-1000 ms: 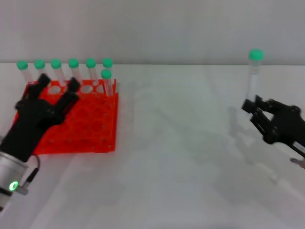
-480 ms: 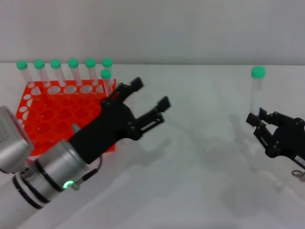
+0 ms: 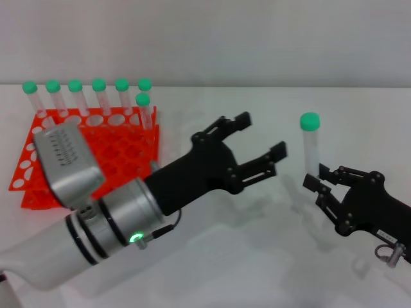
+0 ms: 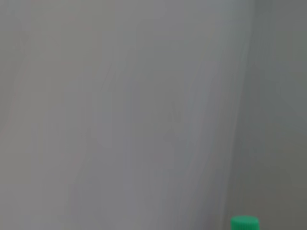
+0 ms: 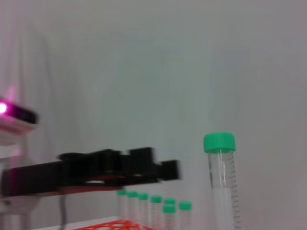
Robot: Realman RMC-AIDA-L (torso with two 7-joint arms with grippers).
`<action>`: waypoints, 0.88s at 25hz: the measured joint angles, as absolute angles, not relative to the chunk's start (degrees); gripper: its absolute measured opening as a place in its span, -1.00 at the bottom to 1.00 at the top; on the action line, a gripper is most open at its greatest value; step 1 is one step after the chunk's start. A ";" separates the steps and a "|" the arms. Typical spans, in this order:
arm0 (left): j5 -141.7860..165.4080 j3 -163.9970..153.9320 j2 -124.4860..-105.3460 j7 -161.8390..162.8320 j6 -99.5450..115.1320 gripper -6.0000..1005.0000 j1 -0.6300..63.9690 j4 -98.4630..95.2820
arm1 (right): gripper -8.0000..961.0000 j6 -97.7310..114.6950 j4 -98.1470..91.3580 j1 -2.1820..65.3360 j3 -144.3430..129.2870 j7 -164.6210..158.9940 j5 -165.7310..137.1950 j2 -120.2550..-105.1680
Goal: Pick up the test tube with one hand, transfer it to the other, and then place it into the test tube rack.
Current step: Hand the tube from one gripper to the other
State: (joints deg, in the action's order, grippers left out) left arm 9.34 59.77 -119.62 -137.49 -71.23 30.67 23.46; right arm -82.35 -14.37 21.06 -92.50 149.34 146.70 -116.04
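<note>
Holding a clear plastic test tube with a round green screw cap (image 3: 311, 145) upright by its lower end, the black two-finger right gripper (image 3: 319, 184) sits low on the right of the white tabletop (image 3: 257, 256); its fingers are closed around the tube, whose cap rises well above them. In the right wrist view the same tube (image 5: 221, 179) stands straight, printed graduation marks showing on its clear wall.

Just to the left of that tube, the black multi-link left gripper (image 3: 261, 142) reaches across on its thick white-and-silver arm with black rings (image 3: 90, 231), its two fingers spread wide and pointed at the tube without touching it. It holds nothing. A small green light glows on the arm near the wrist. The left wrist view shows only a pale blur, with the green cap (image 4: 244, 223) at its edge.

Behind the left gripper, back along its arm, lies the bright orange-red plastic rack with a grid of round holes (image 3: 115, 144). Seven other clear green-capped tubes (image 3: 99, 96) stand upright in it: six along the far row and one just in front of that row, at the end nearest the gripper.
</note>
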 joint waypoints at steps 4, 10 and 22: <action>9.38 57.17 -119.65 -136.50 -70.04 0.67 32.27 24.72 | -0.60 -82.65 -14.88 21.38 -94.43 150.69 146.70 -116.02; 9.43 55.85 -119.70 -136.42 -69.83 0.66 33.04 25.46 | -0.60 -82.73 -14.89 21.49 -94.66 150.92 146.70 -115.91; 9.39 55.50 -119.88 -136.73 -68.62 0.63 34.19 25.66 | -0.60 -82.80 -14.86 21.61 -96.02 150.91 146.65 -115.66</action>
State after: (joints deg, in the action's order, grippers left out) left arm 9.39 55.50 -119.88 -136.73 -68.62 34.19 25.66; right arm -82.80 -14.86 21.61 -96.02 150.91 146.65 -115.66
